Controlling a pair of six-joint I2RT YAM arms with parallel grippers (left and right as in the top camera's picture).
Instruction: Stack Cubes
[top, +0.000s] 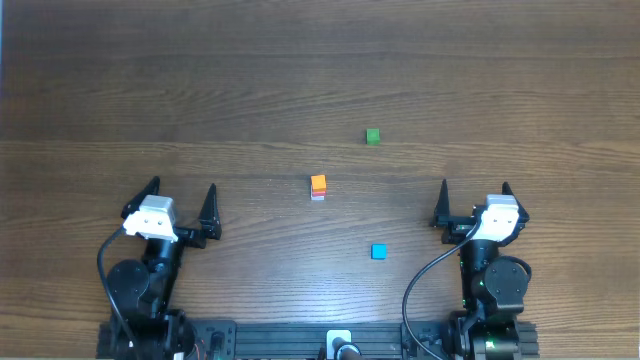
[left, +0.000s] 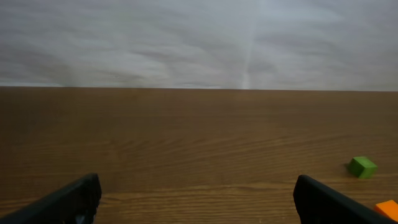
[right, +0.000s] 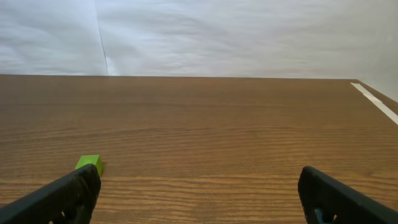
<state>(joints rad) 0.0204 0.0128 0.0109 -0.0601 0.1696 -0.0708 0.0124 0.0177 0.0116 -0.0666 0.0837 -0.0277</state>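
An orange cube (top: 318, 182) sits on top of a pale lilac cube (top: 318, 196) near the table's middle. A green cube (top: 373, 136) lies farther back and to the right; it also shows in the left wrist view (left: 362, 167) and the right wrist view (right: 90, 163). A blue cube (top: 378, 251) rests nearer the front, right of centre. My left gripper (top: 181, 207) stands open at the front left with nothing between its fingers. My right gripper (top: 474, 203) stands open at the front right, also holding nothing. A corner of the orange cube (left: 388, 209) peeks into the left wrist view.
The wooden table (top: 200, 90) stretches wide behind the cubes. A white backdrop (right: 249, 37) rises at its far edge. A strip of pale tape (right: 376, 102) lies along the table's far right side.
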